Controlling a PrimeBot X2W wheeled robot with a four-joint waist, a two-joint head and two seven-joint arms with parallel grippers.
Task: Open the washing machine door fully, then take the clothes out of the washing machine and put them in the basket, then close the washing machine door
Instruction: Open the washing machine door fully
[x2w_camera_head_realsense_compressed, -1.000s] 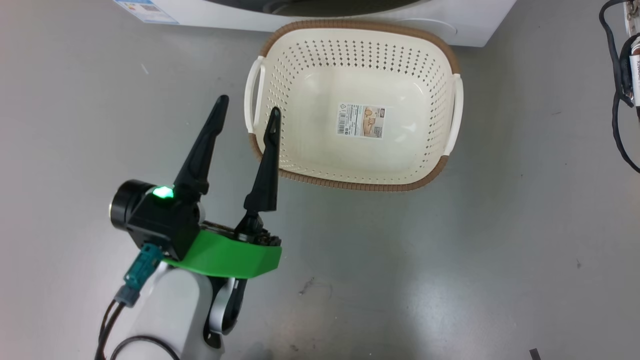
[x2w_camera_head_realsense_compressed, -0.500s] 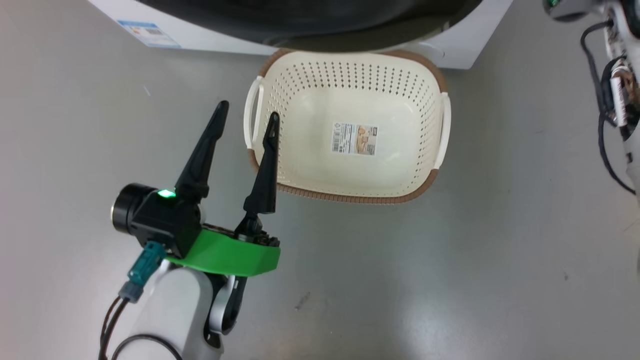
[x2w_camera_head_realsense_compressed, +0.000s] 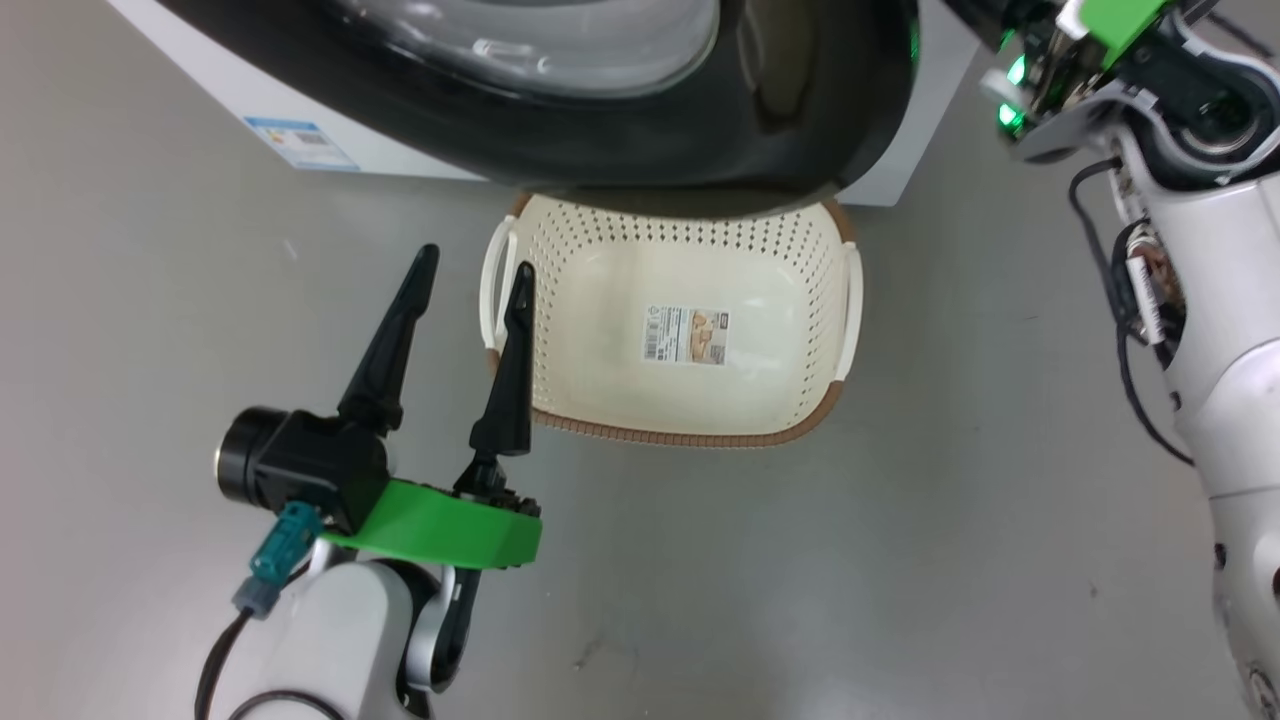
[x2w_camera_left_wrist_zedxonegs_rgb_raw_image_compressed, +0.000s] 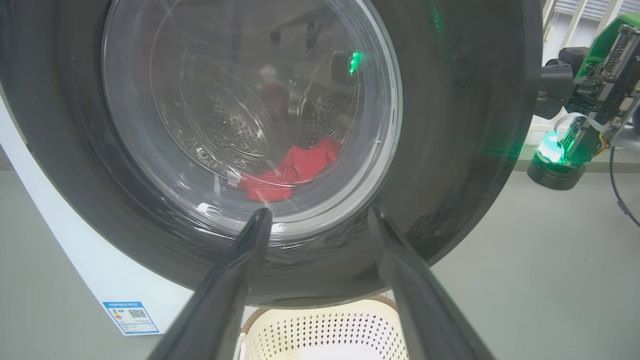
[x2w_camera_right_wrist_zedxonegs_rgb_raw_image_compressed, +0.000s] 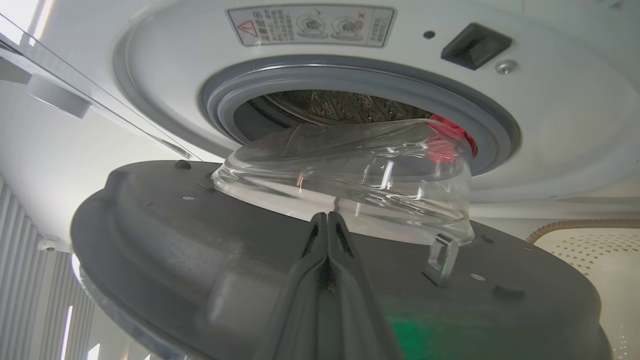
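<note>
Under glossy black door (x2w_camera_head_realsense_compressed: 800, 120), perforated cream basket (x2w_camera_head_realsense_compressed: 690, 250)

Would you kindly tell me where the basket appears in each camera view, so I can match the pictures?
Head view: the basket sits at centre, its far rim under the washing machine door.
Left wrist view: bottom centre, cut by the edge.
Right wrist view: right edge, low, partly cut off.
Shared landmark: the door, bordering the basket each time.

One washing machine (x2w_camera_right_wrist_zedxonegs_rgb_raw_image_compressed: 550, 100), one door (x2w_camera_left_wrist_zedxonegs_rgb_raw_image_compressed: 465, 125), one basket (x2w_camera_head_realsense_compressed: 690, 245), two grippers (x2w_camera_head_realsense_compressed: 475, 262) (x2w_camera_right_wrist_zedxonegs_rgb_raw_image_compressed: 327, 217) — one clothes (x2w_camera_left_wrist_zedxonegs_rgb_raw_image_compressed: 295, 167) heap (red).
</note>
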